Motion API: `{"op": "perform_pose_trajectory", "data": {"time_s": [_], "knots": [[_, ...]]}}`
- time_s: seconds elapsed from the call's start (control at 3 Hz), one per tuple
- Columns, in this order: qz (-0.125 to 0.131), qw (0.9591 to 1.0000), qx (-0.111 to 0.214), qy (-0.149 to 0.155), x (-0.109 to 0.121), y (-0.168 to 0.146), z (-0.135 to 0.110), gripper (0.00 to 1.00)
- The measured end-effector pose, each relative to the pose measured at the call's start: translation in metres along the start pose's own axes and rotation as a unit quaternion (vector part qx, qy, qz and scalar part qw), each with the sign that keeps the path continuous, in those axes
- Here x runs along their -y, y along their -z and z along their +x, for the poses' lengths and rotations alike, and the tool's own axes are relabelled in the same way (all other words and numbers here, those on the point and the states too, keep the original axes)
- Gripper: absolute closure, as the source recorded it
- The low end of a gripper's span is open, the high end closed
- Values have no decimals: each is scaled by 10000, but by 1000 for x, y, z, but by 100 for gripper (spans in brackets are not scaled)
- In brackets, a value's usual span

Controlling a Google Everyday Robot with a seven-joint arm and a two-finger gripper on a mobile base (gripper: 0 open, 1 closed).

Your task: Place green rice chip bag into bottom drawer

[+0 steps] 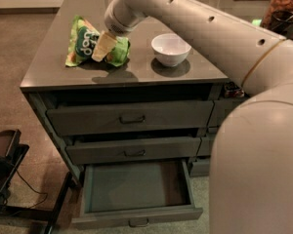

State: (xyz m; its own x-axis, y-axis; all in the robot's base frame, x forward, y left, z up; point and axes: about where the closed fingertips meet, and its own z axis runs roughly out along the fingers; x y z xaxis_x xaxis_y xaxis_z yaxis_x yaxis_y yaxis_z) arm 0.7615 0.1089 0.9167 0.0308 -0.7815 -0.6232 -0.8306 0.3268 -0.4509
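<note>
At the far left of the grey countertop (49, 74) lies the green rice chip bag (80, 43), crumpled and tilted, its dark logo facing up. The gripper (102, 46) presses into the bag's right half, with green foil showing on both sides of it; whether it has closed on the bag cannot be told. Just right of it, apart from the bag, stands a white bowl (171, 48). Below, nearer the camera, the bottom drawer (136, 216) is pulled out under two shut drawers. The pale arm (244, 43) fills the right side.
</note>
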Motion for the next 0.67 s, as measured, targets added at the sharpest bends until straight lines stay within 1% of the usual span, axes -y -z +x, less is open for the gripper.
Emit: {"op": "perform_pose_trajectory", "data": {"time_s": [0.33,0.67], "knots": [[-235,9996,-22,-120,-8,-22,3,0],[-412,9988,-104,-243,-17,-39,12,17]]}}
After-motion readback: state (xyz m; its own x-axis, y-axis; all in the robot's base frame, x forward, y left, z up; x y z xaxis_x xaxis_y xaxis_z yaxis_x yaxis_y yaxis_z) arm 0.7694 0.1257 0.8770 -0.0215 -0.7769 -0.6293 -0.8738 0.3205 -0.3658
